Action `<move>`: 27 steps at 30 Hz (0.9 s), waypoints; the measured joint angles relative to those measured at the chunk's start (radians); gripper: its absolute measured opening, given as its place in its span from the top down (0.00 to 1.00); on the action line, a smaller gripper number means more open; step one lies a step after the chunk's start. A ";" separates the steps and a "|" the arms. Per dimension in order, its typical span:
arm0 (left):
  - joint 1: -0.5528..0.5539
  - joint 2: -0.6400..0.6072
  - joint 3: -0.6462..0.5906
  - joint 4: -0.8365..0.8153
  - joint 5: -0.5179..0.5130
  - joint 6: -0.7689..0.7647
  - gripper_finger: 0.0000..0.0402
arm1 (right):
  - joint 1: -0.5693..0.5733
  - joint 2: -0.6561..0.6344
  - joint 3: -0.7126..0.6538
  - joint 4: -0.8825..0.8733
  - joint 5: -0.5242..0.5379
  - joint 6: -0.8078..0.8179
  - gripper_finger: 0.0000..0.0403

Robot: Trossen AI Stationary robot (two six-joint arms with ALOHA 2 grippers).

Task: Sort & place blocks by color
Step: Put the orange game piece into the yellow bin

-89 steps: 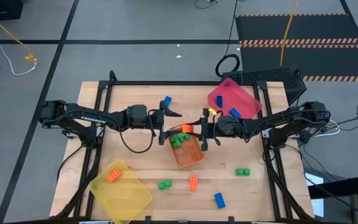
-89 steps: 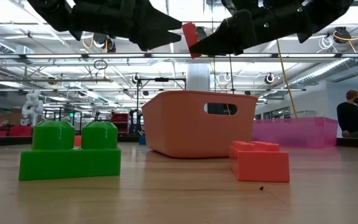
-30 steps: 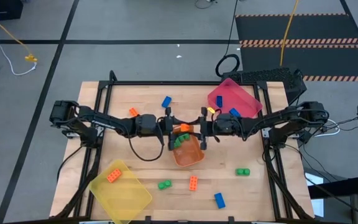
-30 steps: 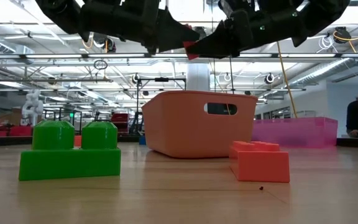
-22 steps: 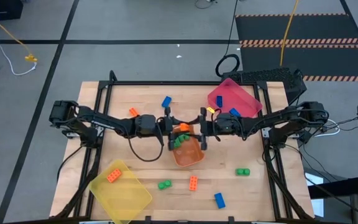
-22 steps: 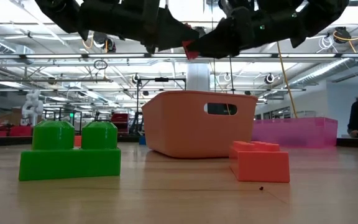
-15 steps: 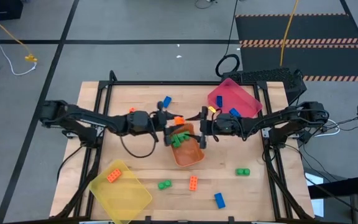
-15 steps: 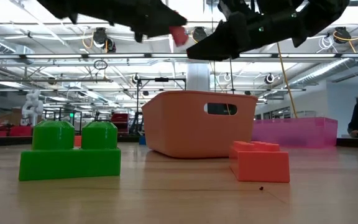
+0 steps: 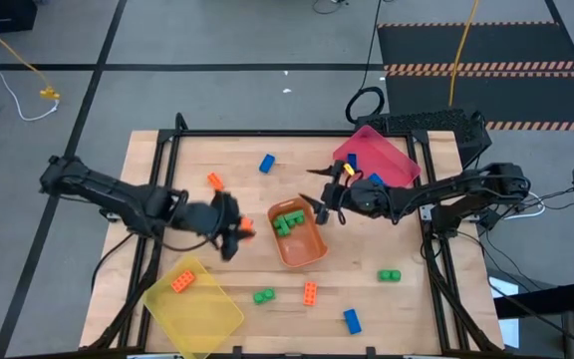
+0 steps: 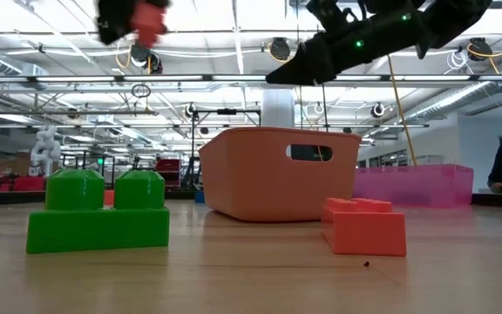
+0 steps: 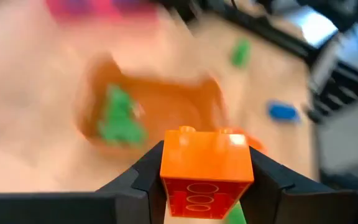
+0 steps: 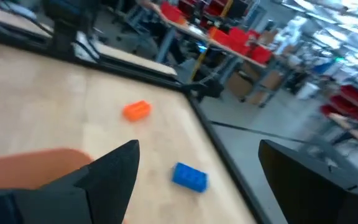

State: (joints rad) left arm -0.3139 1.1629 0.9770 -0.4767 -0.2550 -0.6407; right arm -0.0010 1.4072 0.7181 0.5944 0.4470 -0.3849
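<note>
I see left gripper (image 11: 207, 186) clamped on orange block (image 11: 207, 171) a little left of desk's middle; right gripper (image 12: 194, 174) gaping, holding nothing.

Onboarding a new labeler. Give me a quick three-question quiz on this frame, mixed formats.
1. True or false: the left gripper holds an orange block.
2. Which colour are the blocks lying in the orange tray? A) blue B) green C) orange
3. Fill in: the right gripper, jaws open and empty, hovers between the orange tray and the ___ tray.

Key
1. True; its jaws clamp the block on both sides.
2. B; the green blocks are all that shows in it.
3. Pink; the pink tray sits at the table's far right.
</note>
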 joint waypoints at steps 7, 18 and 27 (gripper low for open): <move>-0.202 0.002 0.000 -0.292 0.054 -0.421 0.64 | -0.016 -0.025 0.000 0.054 0.080 -0.100 0.20; -0.413 0.107 -0.050 -0.398 0.292 -0.843 0.64 | -0.059 -0.047 0.000 0.111 0.076 -0.102 0.20; -0.414 0.216 -0.056 -0.391 0.338 -0.833 0.54 | -0.059 -0.049 0.000 0.111 0.076 -0.089 0.20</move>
State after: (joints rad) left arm -0.7281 1.3791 0.9215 -0.8677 0.0834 -1.4740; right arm -0.0597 1.3582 0.7181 0.7057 0.5232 -0.4743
